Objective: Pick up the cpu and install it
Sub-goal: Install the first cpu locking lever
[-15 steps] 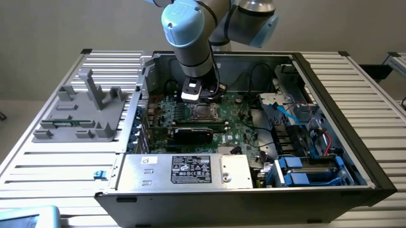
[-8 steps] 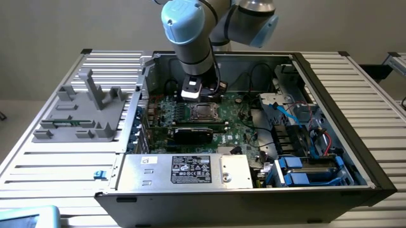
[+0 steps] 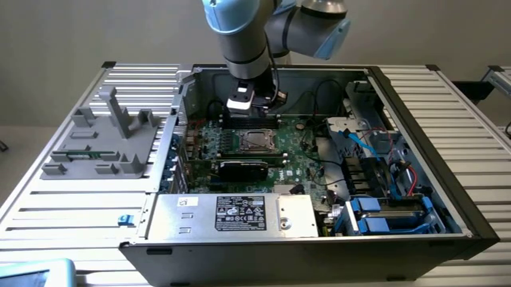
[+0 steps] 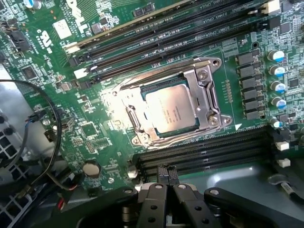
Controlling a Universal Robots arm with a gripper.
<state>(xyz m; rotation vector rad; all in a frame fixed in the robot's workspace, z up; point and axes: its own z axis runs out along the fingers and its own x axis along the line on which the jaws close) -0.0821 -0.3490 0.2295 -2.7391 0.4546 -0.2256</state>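
The cpu (image 4: 172,110) lies flat in the motherboard socket, its silver top shining under the light, with the metal socket frame (image 4: 209,97) around it. In the exterior view the cpu (image 3: 255,141) sits in the middle of the green board inside the open computer case. My gripper (image 4: 166,175) hangs a little above the board beside the socket, over the memory slots, shut with nothing between its fingers. The exterior view shows the gripper (image 3: 254,115) just behind the socket, pointing down into the case.
A black rectangular card (image 3: 243,169) stands in front of the socket. The power supply (image 3: 231,214) lies at the case's front, with blue drive bays (image 3: 383,216) and cables on the exterior view's right. A grey fixture (image 3: 104,143) stands on the slatted table to the left.
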